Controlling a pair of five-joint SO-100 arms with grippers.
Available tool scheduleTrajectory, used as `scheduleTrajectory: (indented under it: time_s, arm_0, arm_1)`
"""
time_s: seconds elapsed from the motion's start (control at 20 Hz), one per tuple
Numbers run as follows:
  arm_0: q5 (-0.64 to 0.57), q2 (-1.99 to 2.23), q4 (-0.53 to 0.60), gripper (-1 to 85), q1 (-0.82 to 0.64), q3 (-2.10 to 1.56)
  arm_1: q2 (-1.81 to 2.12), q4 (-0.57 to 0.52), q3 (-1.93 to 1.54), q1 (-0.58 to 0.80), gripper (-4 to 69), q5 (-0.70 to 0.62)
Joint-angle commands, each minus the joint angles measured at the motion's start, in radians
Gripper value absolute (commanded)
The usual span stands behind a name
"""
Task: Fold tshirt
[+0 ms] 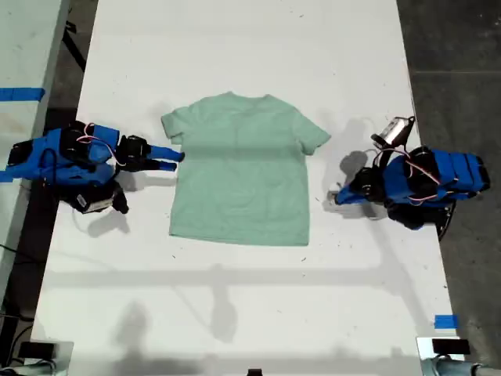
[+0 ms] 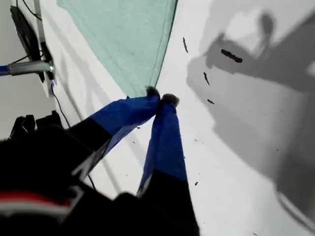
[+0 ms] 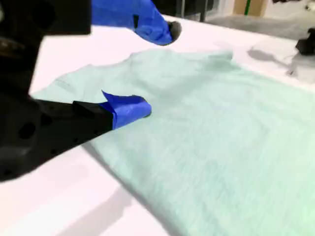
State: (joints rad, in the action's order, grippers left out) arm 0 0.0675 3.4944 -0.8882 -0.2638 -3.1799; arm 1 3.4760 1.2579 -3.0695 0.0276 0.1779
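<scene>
The tshirt [image 1: 241, 168] lies flat mid-frame on the white worktop [image 1: 235, 47] in the exterior view, while only the wrist views show my first tool [image 2: 160, 96] pinched closed, empty, just off a hem corner, and my second tool [image 3: 157, 69] partly open over a sleeve.

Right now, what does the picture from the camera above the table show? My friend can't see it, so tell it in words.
A pale mint-green tshirt lies flat and unfolded in the middle of a white table. A blue robot arm sits on each side of it, with my second gripper at the sleeve on the exterior view's left and my first gripper just off the shirt's edge on that view's right.
</scene>
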Motion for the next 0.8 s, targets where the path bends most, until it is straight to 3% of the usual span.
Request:
scheduleTrajectory:
  time_s: [0.0,0.1,0.15,0.3,0.4,0.55,0.75]
  arm_0:
    - [-0.002,0.107,0.063,17.3,0.075,-0.003]
    - [0.017,0.107,-0.023,20.4,0.012,0.025]
    - [0.02,0.107,-0.025,16.3,-0.008,0.04]
    - [-0.087,0.106,0.183,0.1,-0.011,0.04]
    - [-0.086,0.015,0.066,0.1,-0.084,0.16]
    - [-0.167,-0.531,-0.038,0.1,-0.137,0.545]
    - [-0.385,-1.172,-0.408,0.1,-0.272,1.193]
  arm_1:
    - [0.009,-0.005,0.057,0.052,-0.2,-0.067]
    - [0.009,-0.032,0.117,0.103,-0.3,-0.137]
    - [0.006,-0.029,0.153,0.135,-0.2,-0.181]
    - [-0.126,-0.025,0.29,0.219,-0.3,-0.316]
    - [-0.41,-0.014,0.486,0.27,-0.3,-0.408]
    - [-0.796,0.054,0.811,0.36,0.6,-0.569]
    - [-1.132,0.23,1.197,0.502,1.5,-0.759]
